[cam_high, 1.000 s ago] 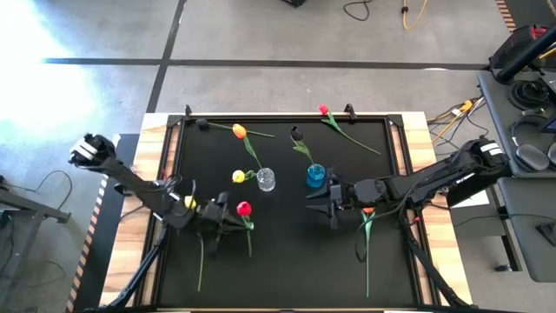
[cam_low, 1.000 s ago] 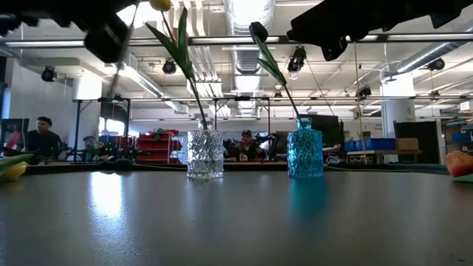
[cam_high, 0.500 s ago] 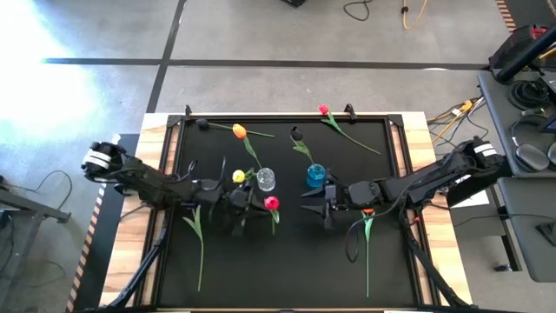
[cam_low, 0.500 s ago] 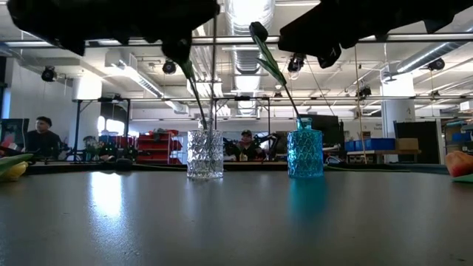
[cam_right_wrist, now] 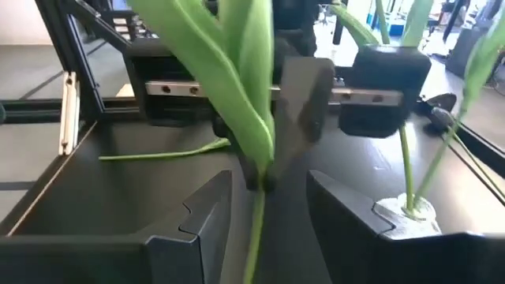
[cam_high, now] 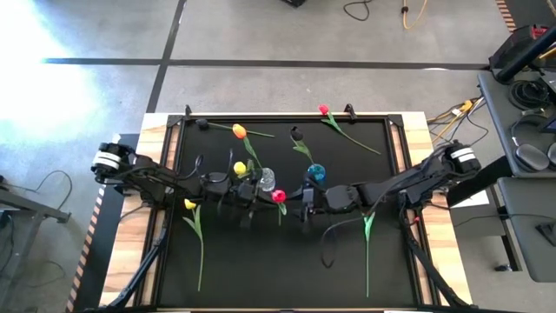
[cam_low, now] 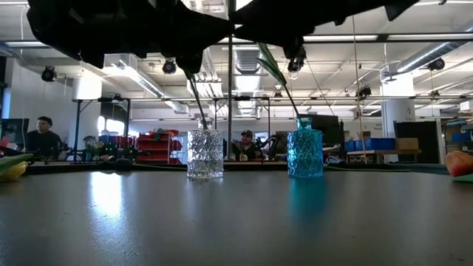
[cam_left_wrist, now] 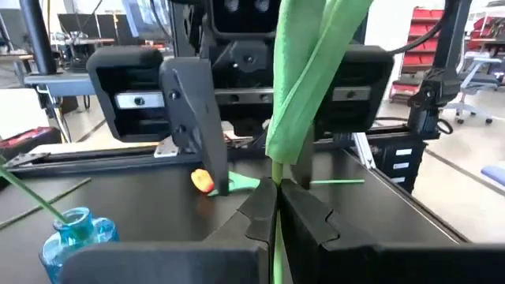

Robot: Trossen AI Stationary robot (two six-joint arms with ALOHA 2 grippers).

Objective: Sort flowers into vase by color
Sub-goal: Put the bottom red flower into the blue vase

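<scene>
My left gripper (cam_high: 252,196) (cam_left_wrist: 276,188) is shut on a red tulip (cam_high: 278,196), high over the table's middle. My right gripper (cam_high: 306,198) (cam_right_wrist: 264,217) is open and faces it, one finger on either side of the tulip's stem (cam_right_wrist: 256,221) without touching it. The clear vase (cam_high: 267,179) (cam_low: 205,154) holds a yellow tulip (cam_high: 240,168). The blue vase (cam_high: 315,173) (cam_low: 305,152) holds a dark-headed flower (cam_high: 295,135). Another dark-headed flower (cam_high: 239,131) and a pink-red tulip (cam_high: 323,110) lie flat by the far edge. A yellow tulip (cam_high: 189,203) lies flat at the left. My left gripper pinches the red tulip's stem (cam_left_wrist: 274,175) between its two fingers, just below the leaves. The fingers reach level from the table's left and lie across the stem. The tulip stands upright, lifted clear, leaves and head above the fingers and the stem (cam_low: 230,111) hanging below.
Another flower's stem and leaf (cam_high: 367,230) lie on the mat under my right arm; an orange head (cam_low: 458,162) shows at the low view's right. The two vases stand just beyond both grippers. People sit in the room beyond the table (cam_low: 44,137).
My left gripper has carried the red tulip toward the table's right, from near the left side to the middle, beside the clear vase. My right gripper has moved left toward it, and its fingers now stand around the stem.
</scene>
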